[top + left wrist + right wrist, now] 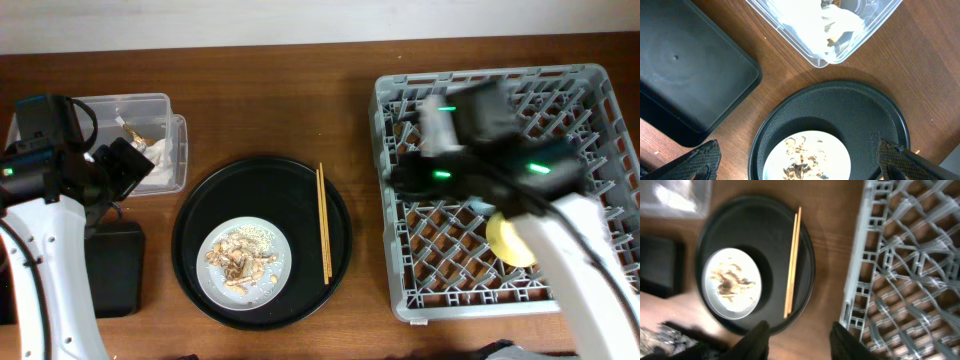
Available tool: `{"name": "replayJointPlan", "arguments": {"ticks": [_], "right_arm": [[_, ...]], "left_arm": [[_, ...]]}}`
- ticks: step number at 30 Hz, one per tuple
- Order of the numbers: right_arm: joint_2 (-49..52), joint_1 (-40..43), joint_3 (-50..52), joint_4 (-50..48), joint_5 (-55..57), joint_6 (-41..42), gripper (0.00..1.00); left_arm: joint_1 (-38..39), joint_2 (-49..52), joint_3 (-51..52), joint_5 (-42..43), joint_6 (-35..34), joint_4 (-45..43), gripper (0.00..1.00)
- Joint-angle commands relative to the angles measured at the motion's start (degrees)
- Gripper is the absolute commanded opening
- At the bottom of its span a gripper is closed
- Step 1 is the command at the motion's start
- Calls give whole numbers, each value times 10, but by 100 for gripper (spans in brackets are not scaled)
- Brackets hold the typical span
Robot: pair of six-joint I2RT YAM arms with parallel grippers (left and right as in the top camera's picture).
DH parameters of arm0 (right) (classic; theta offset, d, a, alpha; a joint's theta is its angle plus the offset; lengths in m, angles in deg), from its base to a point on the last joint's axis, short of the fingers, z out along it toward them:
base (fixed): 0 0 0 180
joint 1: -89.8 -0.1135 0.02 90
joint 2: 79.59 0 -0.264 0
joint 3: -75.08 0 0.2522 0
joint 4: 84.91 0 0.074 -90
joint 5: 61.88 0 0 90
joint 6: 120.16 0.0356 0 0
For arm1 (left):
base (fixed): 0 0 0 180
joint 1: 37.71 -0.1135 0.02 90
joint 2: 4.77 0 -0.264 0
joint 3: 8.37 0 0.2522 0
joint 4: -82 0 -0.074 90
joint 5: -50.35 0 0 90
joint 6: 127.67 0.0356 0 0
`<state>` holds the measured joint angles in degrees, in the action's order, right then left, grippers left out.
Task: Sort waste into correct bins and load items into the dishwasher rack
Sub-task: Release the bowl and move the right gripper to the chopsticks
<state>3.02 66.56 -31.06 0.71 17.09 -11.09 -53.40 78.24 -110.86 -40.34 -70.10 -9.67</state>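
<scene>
The two dark fingers of my right gripper (801, 341) sit closest to the lens at the bottom of the right wrist view, spread apart with nothing between them. Beyond them the picture is blurred (enough so that fine detail is lost). It shows the dishwasher rack (905, 265) on the right and the round black tray (740, 225) on the left. From overhead, my right arm hangs over the middle and right of the rack, and the yellow saucer (510, 242) lies inside it toward the right side. My left gripper (800, 165) is spread wide and empty. Its tips frame the plate (840, 155), which rests in the left half of the round tray. The food scraps (240, 258) are heaped on the plate. The chopsticks (324, 225) lie side by side on the tray's right half, apart from the plate. The clear box (805, 55) stands on the wooden table (280, 100) behind the tray, to its left, with the wrappers (825, 25) inside. The shallow black tray (685, 75) lies just beside the round tray, to its left, with nothing in the part I can see.
</scene>
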Motion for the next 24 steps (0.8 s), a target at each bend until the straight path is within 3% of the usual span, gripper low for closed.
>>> {"name": "replayJointPlan", "arguments": {"ticks": [1,4,9,24], "right_arm": [[97,-73,9,-34,117,69,42],[209,-106,9,-87,131,77,42],[309,-118,9,-135,99,103,38],[361,-143,39,-179,83,115,39]], "left_arm": [[-1,0,-2,-2,-3,1,99],[-1,0,-2,-2,-3,1,99],[-1,0,-2,-2,-3,1,99],[-1,0,-2,-2,-3,1,100]]}}
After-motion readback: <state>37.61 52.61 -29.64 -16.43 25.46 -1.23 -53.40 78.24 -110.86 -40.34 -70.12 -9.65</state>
